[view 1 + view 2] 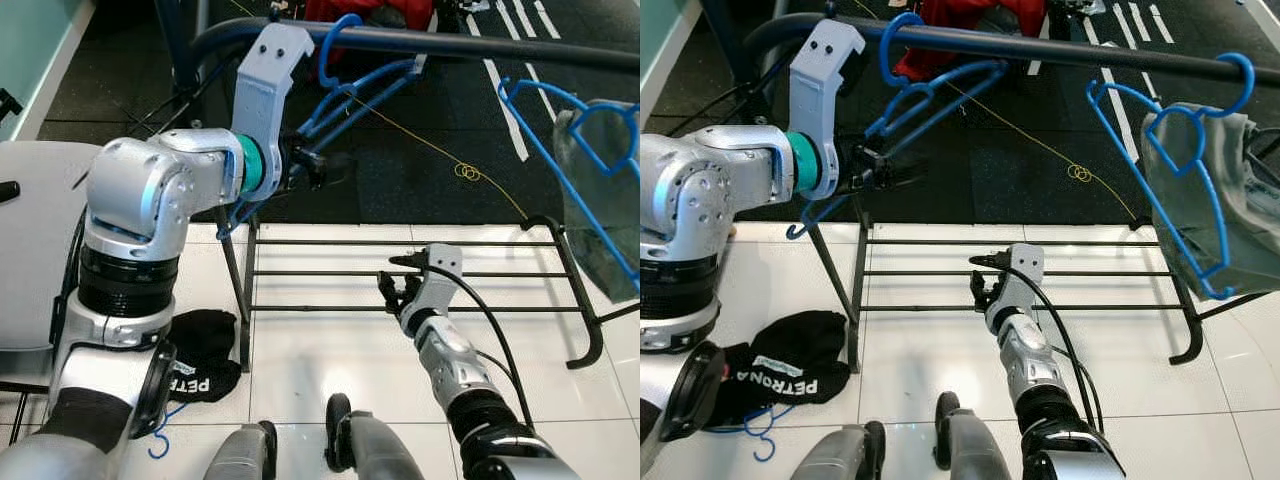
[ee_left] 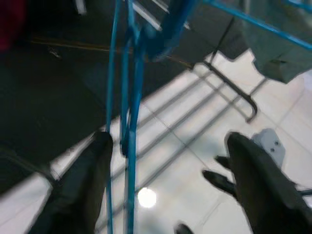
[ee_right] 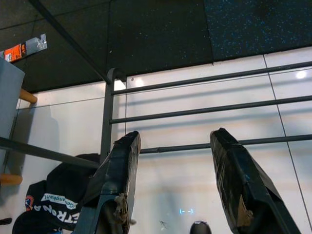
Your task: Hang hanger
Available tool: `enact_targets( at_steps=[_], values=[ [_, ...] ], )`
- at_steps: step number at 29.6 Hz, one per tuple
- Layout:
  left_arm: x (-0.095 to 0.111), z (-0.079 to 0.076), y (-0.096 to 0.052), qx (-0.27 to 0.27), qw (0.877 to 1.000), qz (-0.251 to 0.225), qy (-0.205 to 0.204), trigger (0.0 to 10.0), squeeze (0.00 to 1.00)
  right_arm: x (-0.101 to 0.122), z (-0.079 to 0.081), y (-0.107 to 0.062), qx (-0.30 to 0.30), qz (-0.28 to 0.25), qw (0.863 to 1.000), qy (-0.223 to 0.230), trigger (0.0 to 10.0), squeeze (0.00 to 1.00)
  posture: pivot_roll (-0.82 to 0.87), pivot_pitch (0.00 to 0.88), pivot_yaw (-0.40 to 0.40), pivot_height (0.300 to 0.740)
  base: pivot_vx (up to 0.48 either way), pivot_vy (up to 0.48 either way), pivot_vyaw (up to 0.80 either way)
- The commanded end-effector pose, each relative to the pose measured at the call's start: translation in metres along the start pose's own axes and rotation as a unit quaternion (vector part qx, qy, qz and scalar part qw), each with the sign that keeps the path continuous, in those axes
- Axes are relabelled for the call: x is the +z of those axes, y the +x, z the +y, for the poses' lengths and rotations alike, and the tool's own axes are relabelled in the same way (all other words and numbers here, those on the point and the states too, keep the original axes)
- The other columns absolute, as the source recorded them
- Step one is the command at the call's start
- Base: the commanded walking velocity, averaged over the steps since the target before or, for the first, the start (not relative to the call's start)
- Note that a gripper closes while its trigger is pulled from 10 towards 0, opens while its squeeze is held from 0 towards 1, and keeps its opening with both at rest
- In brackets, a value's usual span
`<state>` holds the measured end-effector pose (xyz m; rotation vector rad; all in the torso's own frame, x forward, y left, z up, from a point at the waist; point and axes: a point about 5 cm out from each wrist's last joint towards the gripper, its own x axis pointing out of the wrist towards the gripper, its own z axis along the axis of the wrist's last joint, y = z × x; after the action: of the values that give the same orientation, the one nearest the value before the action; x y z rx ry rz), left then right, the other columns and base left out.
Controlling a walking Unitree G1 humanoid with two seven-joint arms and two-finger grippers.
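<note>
Left claw (image 1: 890,175) raised just below rail (image 1: 1060,45), fingers spread around blue hanger (image 1: 930,95), hook already over rail, body slanting down toward claw; right claw (image 1: 985,280) low, open, empty.

White glossy floor tiles (image 1: 300,360) meet dark speckled flooring (image 1: 1040,190) — ceiling lights reflected.

Two blue hangers (image 1: 940,90) (image 1: 1180,190) on one rail (image 1: 1060,45), one black garment (image 1: 790,365) on the floor.
</note>
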<state>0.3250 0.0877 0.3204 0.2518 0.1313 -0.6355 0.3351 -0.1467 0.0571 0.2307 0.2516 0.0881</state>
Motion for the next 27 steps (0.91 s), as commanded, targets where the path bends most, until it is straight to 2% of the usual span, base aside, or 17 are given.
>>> enact_targets(
  at_steps=[1,5,11,15,18,19,21,24,27],
  values=[
    [0.008,-0.008,-0.003,0.001,0.998,-0.025,0.057,10.0,0.0,-0.008,-0.003,-0.004,-0.007,0.011,1.0,0.003,10.0,0.0,0.04,0.213,0.024,0.74,0.0,0.0,0.0],
    [0.005,-0.015,-0.004,-0.012,0.996,-0.021,0.088,10.0,0.0,-0.007,-0.003,-0.003,-0.006,0.011,1.0,0.003,10.0,0.0,0.04,0.215,0.023,0.74,0.0,0.0,0.0],
    [0.004,-0.022,-0.007,-0.045,0.993,-0.039,0.1,10.0,0.0,-0.007,-0.003,-0.003,-0.006,0.011,1.0,0.003,10.0,0.0,0.04,0.222,0.023,0.74,0.0,0.0,0.0],
    [0.004,-0.022,-0.008,-0.046,0.993,-0.042,0.104,10.0,0.0,-0.007,-0.003,-0.003,-0.006,0.011,1.0,0.003,10.0,0.0,0.04,0.222,0.023,0.74,0.0,0.0,0.0],
    [0.004,-0.023,-0.014,-0.049,0.988,-0.086,0.122,10.0,0.0,-0.006,-0.003,-0.003,-0.006,0.011,1.0,0.003,10.0,0.0,0.03,0.222,0.024,0.74,0.0,0.0,0.0],
    [0.004,-0.023,-0.014,-0.049,0.988,-0.086,0.122,10.0,0.0,-0.006,-0.003,-0.003,-0.006,0.011,1.0,0.003,10.0,0.0,0.03,0.222,0.024,0.74,0.0,0.0,0.0],
    [-0.004,-0.025,-0.021,-0.046,0.981,-0.113,0.149,10.0,0.0,-0.006,-0.003,-0.004,-0.006,0.011,1.0,0.003,10.0,0.0,0.04,0.217,0.024,0.74,0.0,0.0,0.0],
    [-0.011,-0.023,-0.024,-0.029,0.979,-0.119,0.163,10.0,0.0,-0.006,-0.003,-0.004,-0.005,0.01,1.0,0.003,10.0,0.0,0.03,0.216,0.022,0.74,0.0,0.0,0.0],
    [-0.013,-0.02,-0.025,-0.016,0.979,-0.12,0.162,10.0,0.0,-0.006,-0.003,-0.004,-0.005,0.01,1.0,0.003,10.0,0.0,0.03,0.215,0.021,0.74,0.0,0.0,0.0]
  ],
)
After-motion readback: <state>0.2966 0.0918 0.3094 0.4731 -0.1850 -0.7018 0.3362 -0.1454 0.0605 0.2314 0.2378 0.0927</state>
